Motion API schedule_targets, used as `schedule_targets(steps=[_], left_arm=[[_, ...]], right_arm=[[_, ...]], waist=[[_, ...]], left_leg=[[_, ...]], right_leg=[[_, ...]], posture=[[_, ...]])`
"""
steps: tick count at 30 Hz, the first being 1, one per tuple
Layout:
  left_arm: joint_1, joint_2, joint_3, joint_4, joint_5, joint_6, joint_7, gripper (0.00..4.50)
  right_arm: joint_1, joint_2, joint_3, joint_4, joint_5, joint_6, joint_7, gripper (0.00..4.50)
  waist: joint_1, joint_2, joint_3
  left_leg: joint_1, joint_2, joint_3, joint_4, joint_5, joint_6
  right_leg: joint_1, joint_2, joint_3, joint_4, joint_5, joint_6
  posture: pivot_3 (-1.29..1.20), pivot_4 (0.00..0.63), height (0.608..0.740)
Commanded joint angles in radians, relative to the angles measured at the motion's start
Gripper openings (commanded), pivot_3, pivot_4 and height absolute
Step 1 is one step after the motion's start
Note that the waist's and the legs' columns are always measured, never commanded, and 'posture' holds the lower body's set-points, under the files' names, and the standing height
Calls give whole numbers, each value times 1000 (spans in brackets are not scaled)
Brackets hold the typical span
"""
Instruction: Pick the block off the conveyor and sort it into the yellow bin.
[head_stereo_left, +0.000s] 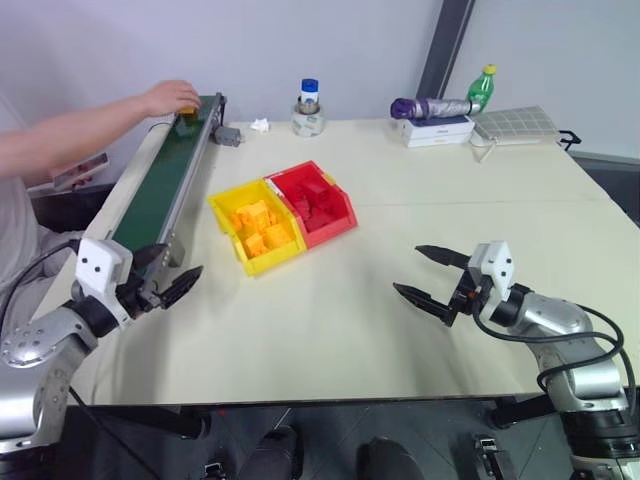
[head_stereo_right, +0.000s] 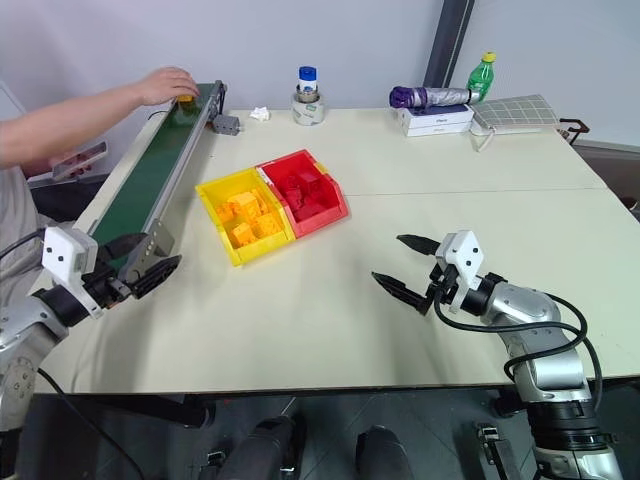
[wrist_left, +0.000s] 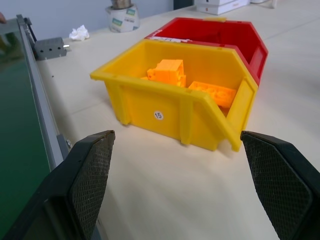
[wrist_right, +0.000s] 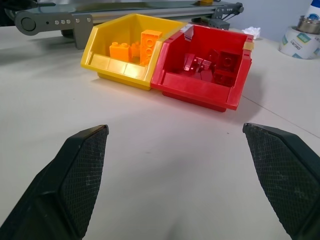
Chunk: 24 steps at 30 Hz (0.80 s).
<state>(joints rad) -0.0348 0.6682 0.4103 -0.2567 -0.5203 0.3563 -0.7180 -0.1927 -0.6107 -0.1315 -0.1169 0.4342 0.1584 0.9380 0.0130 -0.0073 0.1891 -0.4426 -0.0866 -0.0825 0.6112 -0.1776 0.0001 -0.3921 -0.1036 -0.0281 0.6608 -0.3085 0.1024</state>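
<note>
Lab-like test room; plain grey walls, pale table (head_stereo_left: 420, 300), small conveyor (head_stereo_left: 160, 180), sorting bins (head_stereo_left: 285, 215)

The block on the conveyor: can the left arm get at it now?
Probably not yet: the block sits at the conveyor's far end under a person's hand, while the left end effector waits, open, at the near end.

We see the block (head_stereo_left: 188, 110), small and yellow-orange, at the far end of the conveyor (head_stereo_left: 160, 180), under a person's hand; the conveyor's dark green belt runs long and narrow between silver-grey rails along the table's left edge. The yellow bin (head_stereo_left: 255, 226) sits just right of it, joined to a red bin, holding several yellow-orange blocks
</note>
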Motion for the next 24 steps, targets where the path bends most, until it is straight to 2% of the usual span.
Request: schedule_targets(steps=[1,10,17,24], left_arm=[[-9,3,15,-18,-10,-40,-16,4247],[-16,12,7,-14,13,-61,-20,4247],[-25,-2,90,16,5,-114,23,4247],[41,-103,247,-18,51,-183,241,4247]], right_arm=[[-14,-8,-14,-34,3,-20,-1,4500],[-12,-5,-15,-33,1,-25,-3,4500],[-41,-5,-9,-6,-3,-32,8,4500],[-50,5,-4,3,-7,-40,14,4500]], waist=[[0,0,0],[0,0,0],[-1,0,0],[0,0,0]], left_leg=[[0,0,0,0,0,0],[0,0,0,0,0,0],[0,0,0,0,0,0],[0,0,0,-1,0,0]], right_leg=[[0,0,0,0,0,0],[0,0,0,0,0,0],[0,0,0,0,0,0],[0,0,0,-1,0,1]], posture=[[0,150,740],[0,150,740],[0,150,740],[0,150,740]])
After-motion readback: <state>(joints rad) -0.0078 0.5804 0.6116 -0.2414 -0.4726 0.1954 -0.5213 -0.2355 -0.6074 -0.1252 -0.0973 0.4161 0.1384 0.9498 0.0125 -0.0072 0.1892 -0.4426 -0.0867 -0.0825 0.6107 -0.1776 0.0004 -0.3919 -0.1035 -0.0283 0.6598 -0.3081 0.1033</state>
